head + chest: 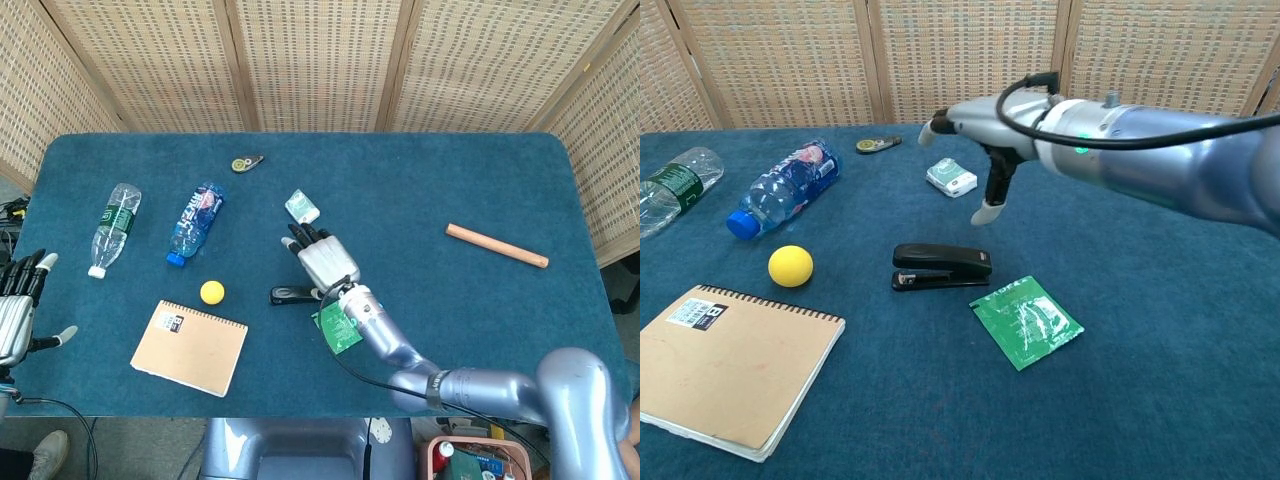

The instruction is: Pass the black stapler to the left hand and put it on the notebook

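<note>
The black stapler (940,266) lies flat on the blue table (1160,330), free of any hand; in the head view the stapler (291,294) shows just left of my right hand. My right hand (985,135) hovers above and behind it, open with fingers spread; the same hand (321,258) shows mid-table in the head view. The tan spiral notebook (725,365) lies at the front left, also seen from the head as the notebook (190,346). My left hand (20,305) waits open at the table's left edge, far from the stapler.
A yellow ball (790,265) sits between notebook and stapler. A green packet (1026,320) lies right of the stapler. Two plastic bottles (783,186) (670,188), a white box (951,177), a small tape measure (878,144) and a wooden stick (496,245) lie further back.
</note>
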Controlling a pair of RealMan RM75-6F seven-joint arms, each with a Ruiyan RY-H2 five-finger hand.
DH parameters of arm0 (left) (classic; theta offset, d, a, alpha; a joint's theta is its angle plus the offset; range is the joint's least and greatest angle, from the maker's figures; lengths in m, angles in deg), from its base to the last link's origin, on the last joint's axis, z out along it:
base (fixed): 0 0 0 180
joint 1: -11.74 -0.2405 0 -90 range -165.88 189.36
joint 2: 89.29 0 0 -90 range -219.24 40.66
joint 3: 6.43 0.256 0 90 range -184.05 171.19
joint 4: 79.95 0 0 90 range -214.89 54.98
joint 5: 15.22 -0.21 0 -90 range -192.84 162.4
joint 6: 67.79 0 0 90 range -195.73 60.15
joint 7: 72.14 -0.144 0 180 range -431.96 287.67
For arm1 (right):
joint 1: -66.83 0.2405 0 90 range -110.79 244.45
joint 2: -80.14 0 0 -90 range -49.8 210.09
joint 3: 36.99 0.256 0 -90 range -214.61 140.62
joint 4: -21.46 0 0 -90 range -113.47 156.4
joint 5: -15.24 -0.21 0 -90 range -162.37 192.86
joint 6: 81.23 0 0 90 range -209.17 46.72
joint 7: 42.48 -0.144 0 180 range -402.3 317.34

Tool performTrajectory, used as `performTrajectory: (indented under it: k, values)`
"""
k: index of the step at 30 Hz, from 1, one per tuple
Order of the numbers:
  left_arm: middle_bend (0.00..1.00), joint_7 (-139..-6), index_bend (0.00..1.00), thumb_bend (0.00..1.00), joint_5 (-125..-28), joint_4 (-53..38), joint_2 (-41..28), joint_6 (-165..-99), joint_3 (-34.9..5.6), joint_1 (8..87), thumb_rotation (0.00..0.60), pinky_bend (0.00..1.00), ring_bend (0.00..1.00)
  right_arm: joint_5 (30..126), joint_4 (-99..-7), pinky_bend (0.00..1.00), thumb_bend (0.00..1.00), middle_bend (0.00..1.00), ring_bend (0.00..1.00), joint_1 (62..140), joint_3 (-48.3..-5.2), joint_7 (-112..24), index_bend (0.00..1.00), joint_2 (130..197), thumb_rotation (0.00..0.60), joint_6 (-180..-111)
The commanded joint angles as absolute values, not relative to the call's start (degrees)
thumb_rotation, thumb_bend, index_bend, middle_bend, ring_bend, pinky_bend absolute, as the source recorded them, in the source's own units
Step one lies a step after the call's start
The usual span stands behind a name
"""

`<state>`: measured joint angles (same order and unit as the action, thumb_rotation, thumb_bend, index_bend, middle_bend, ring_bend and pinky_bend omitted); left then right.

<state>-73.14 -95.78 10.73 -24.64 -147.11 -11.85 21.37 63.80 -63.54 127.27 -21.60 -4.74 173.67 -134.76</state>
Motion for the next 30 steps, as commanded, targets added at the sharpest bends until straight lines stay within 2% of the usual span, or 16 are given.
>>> performTrajectory:
  k: [1, 6, 9, 11, 13, 18, 22, 30]
  values:
    - [0.0, -73.64, 0.0, 0.05, -97.13, 12.26, -25.63, -146.39, -11.4, 22.15, 0.6, 0.0, 0.0, 84.89, -64.18, 0.19, 0.0, 0.0, 0.0, 115.66, -27.63, -23.58, 0.0, 163.42, 0.6, -145.56]
    - [0.0, -77.44, 0.0, 0.05, -99.9, 16.51, -27.01, -144.93, -11.98, 24.99, 0.6, 0.0, 0.0, 98.78, -54.06, 0.16, 0.0, 0.0, 0.0, 104.58, -35.37, -46.88, 0.0, 157.43, 0.6, -157.43]
    - [0.0, -77.81, 0.0, 0.04, -100.33, 20.61, -27.87, -142.11, -12.36, 27.2, 0.6, 0.0, 0.0, 101.65, -46.17, 0.15, 0.0, 0.0, 0.0, 98.32, -38.06, -55.56, 0.0, 157.66, 0.6, -164.7]
    - [0.0, -80.75, 0.0, 0.04, -100.47, 22.88, -27.74, -140.1, -13.11, 29.33, 0.6, 0.0, 0.0, 101.04, -42.64, 0.11, 0.0, 0.0, 0.0, 93.86, -38.77, -59.45, 0.05, 158.4, 0.6, -168.37]
    - [0.0, -85.0, 0.0, 0.04, -99.06, 25.31, -26.86, -137.05, -13.95, 31.83, 0.6, 0.0, 0.0, 99.9, -42.28, 0.07, 0.0, 0.0, 0.0, 90.31, -39.22, -62.08, 0.09, 158.31, 0.6, -169.97]
    - [0.0, -96.75, 0.0, 0.04, -90.9, 30.26, -22.28, -128.52, -17.37, 39.85, 0.6, 0.0, 0.0, 99.3, -43.0, 0.05, 0.0, 0.0, 0.0, 85.25, -39.13, -60.95, 0.1, 157.51, 0.6, -173.49]
    - [0.0, -108.11, 0.0, 0.04, -80.91, 29.07, -14.47, -125.23, -20.25, 47.04, 0.6, 0.0, 0.0, 99.7, -45.03, 0.05, 0.0, 0.0, 0.0, 83.76, -38.65, -57.5, 0.1, 156.33, 0.6, -174.35]
    - [0.0, -116.57, 0.0, 0.04, -68.3, 22.0, -3.26, -122.18, -22.32, 56.64, 0.6, 0.03, 0.0, 100.54, -47.61, 0.05, 0.0, 0.03, 0.0, 82.81, -37.88, -55.32, 0.13, 154.23, 0.6, -173.93]
